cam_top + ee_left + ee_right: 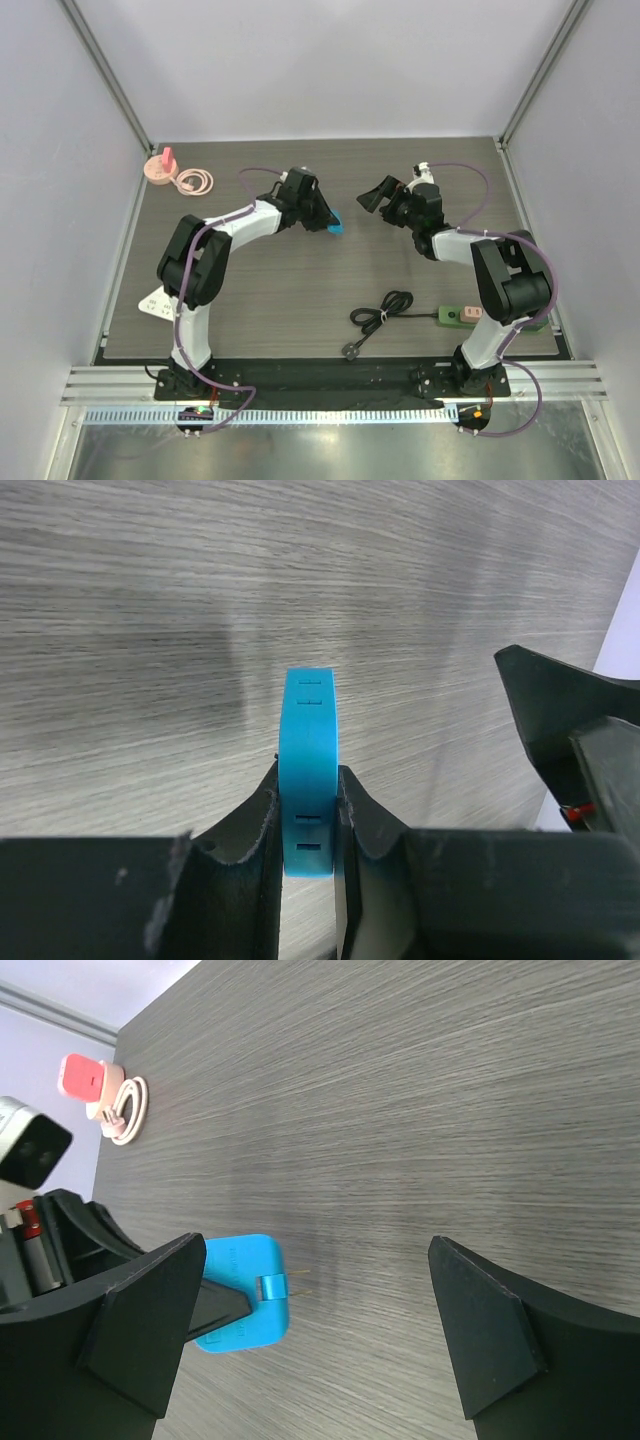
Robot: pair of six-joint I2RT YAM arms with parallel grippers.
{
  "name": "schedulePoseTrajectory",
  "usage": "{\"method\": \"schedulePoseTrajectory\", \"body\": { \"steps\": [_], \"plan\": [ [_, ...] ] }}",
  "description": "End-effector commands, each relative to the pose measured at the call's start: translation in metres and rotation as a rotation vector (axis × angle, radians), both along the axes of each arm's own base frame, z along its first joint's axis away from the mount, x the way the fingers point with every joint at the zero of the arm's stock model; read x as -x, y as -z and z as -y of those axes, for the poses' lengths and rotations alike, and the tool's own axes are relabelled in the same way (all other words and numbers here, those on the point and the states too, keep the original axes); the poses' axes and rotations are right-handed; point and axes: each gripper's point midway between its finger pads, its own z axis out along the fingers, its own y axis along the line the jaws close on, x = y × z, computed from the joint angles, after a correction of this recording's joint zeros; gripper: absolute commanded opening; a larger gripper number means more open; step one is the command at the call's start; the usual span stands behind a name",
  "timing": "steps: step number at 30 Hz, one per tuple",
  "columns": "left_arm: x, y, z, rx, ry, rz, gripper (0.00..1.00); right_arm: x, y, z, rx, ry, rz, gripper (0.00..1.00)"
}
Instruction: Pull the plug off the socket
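My left gripper (328, 222) is shut on a flat blue plug (335, 227), held off the table at centre back. In the left wrist view the blue plug (308, 730) stands on edge, pinched between the two fingers of that gripper (308, 778). My right gripper (378, 196) faces it with jaws wide open and nothing between them. From the right wrist, the blue plug (240, 1295) shows two thin prongs pointing into the gap of the right gripper (318, 1250). The green socket (450, 316) lies at the near right, partly hidden by the right arm, with a peach plug (472, 313) on it.
A coiled black cord (385, 308) runs left from the socket. A pink charger (160, 167) with a coiled cable (195, 181) sits at the back left corner, the same charger (85, 1078) showing in the right wrist view. A white object (152, 303) lies by the left arm.
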Motion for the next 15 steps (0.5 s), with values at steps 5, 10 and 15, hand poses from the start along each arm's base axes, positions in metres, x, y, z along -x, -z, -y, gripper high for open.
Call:
{"method": "schedulePoseTrajectory", "body": {
  "steps": [5, 10, 15],
  "plan": [
    [-0.013, -0.016, 0.009, 0.050, 0.025, 0.087, 0.35, -0.006, -0.016, -0.007, -0.031, -0.031, 0.063, 1.00],
    [-0.011, -0.022, -0.008, 0.025, 0.028, 0.086, 0.76, -0.007, -0.013, -0.010, -0.035, -0.041, 0.053, 1.00],
    [-0.003, -0.044, -0.040, -0.107, -0.010, 0.119, 0.82, -0.007, -0.010, -0.012, -0.032, -0.051, 0.042, 1.00]
  ]
}}
